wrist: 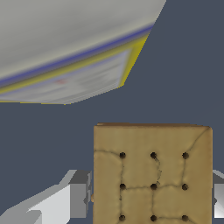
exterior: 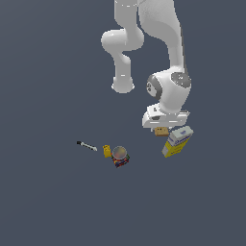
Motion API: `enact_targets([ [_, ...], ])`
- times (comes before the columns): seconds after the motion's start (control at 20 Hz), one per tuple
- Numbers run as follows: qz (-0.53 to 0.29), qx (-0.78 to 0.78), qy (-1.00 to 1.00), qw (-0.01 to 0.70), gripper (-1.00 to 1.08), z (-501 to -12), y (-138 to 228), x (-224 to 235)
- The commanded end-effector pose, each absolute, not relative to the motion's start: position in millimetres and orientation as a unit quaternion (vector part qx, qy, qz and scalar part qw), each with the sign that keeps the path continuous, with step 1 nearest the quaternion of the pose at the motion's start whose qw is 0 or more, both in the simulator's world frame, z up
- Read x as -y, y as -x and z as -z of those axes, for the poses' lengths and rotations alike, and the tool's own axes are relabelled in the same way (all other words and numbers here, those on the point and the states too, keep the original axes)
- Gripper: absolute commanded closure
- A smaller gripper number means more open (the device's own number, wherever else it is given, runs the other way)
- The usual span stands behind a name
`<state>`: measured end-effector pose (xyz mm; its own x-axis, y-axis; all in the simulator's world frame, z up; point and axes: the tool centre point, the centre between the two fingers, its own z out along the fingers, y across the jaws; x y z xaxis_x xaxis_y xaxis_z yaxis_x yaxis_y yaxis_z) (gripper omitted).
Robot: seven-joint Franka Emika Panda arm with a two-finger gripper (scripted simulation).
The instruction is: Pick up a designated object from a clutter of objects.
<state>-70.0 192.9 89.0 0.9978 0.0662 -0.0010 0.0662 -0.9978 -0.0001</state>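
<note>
The designated object (wrist: 153, 175) is a flat tan square block with a grid of dark dots. In the wrist view it fills the gap between my fingers (wrist: 79, 194), and both pads touch its side edges. My gripper (wrist: 151, 197) is shut on it. In the exterior view the block (exterior: 161, 130) shows just under the white hand (exterior: 166, 116), with the fingers hidden behind it. I cannot tell whether it rests on the floor or hangs above it. The rest of the clutter of objects lies around it.
A yellow box with a white-blue label (exterior: 177, 141) (wrist: 74, 57) stands right beside the block, on the exterior view's right. Farther to that view's left are a grey ball on a multicoloured base (exterior: 120, 155), a tiny yellow piece (exterior: 106, 150) and a thin black-white stick (exterior: 87, 145).
</note>
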Motion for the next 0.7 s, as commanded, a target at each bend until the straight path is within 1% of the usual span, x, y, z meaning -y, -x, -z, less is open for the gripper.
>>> enact_targets([
  [0.0,0.000,0.033,0.999,0.001,1.08,-112.1,60.5,-187.3],
  [0.65,0.000,0.034,0.999,0.002,1.08,-235.3,7.9,-157.0],
])
